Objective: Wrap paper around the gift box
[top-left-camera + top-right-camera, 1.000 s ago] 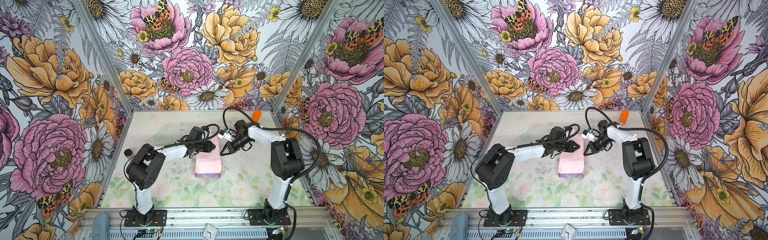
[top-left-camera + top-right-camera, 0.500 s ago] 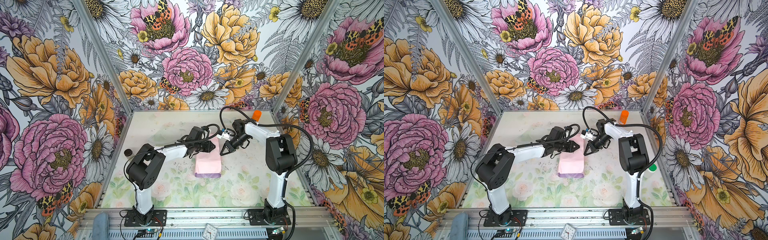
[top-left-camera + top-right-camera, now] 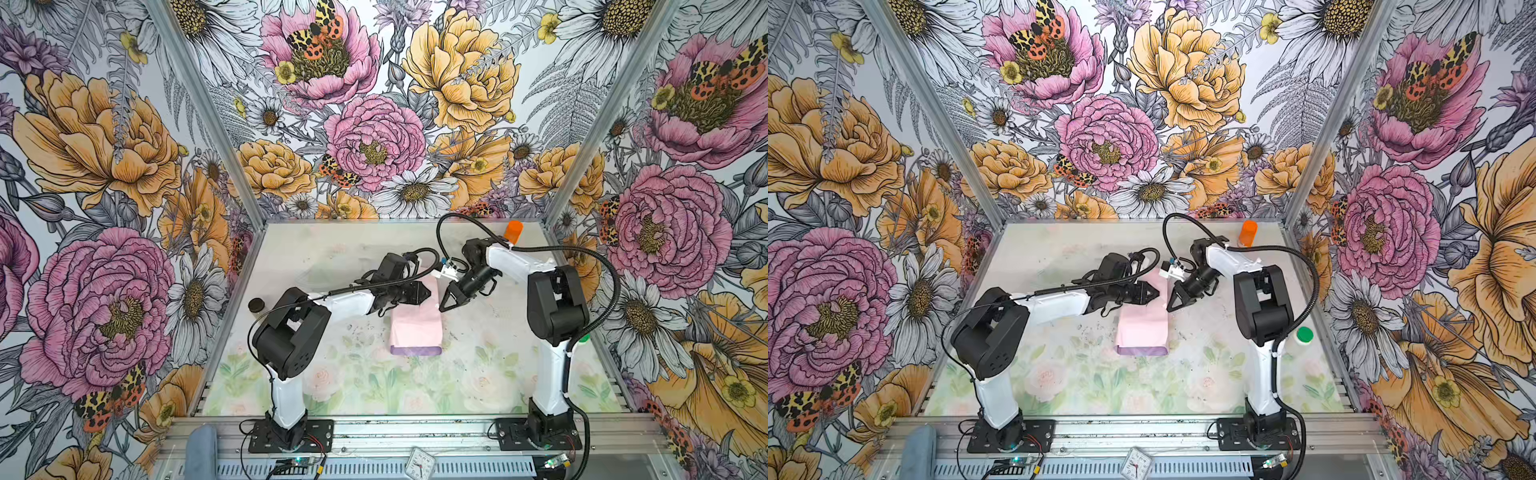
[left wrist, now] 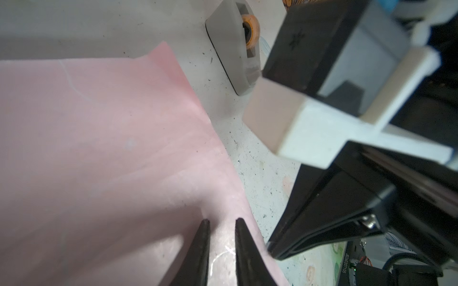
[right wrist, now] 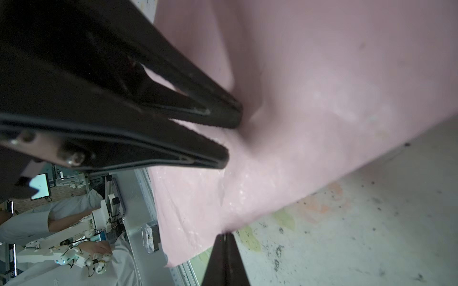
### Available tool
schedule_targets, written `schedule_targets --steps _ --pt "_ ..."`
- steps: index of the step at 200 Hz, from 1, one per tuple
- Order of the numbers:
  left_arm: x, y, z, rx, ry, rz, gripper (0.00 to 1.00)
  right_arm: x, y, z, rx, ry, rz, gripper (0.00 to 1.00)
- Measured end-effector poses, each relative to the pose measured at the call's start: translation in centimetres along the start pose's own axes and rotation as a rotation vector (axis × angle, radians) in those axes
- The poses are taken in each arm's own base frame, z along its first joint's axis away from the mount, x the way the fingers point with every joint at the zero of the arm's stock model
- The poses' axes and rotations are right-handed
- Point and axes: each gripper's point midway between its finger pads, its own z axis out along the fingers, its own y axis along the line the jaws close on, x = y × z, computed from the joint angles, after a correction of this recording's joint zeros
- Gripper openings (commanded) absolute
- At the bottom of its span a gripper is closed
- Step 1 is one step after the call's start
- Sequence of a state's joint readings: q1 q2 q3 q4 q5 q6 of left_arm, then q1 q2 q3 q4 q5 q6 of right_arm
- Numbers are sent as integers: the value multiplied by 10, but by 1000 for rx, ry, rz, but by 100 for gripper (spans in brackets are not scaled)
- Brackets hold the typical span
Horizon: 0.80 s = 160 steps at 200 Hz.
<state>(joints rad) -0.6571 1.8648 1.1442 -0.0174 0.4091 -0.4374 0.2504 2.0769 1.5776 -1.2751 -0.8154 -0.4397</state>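
The left claw (image 4: 222, 220) is pressing narrowly parted tips onto the paper (image 3: 415, 328); the right claw (image 3: 441, 308) is pointing, clenched and empty, at its edge.

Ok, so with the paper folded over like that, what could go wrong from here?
The left gripper presses on the paper near its edge with narrowly open fingers; if it slides or lifts, the fold may spring open. The shut right gripper points at that same edge, close by, so the two could collide or its tip could tear the thin sheet.
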Motion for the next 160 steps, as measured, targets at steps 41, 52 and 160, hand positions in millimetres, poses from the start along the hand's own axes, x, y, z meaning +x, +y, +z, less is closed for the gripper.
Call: schedule_targets --steps 41,52,160 --pt "0 0 0 0 0 0 22 -1 -4 2 -4 8 10 0" --pt "0 0 0 0 0 0 22 -2 -4 2 -2 8 9 0" --pt "1 -2 -3 -3 7 -2 24 -3 -4 2 0 7 5 0"
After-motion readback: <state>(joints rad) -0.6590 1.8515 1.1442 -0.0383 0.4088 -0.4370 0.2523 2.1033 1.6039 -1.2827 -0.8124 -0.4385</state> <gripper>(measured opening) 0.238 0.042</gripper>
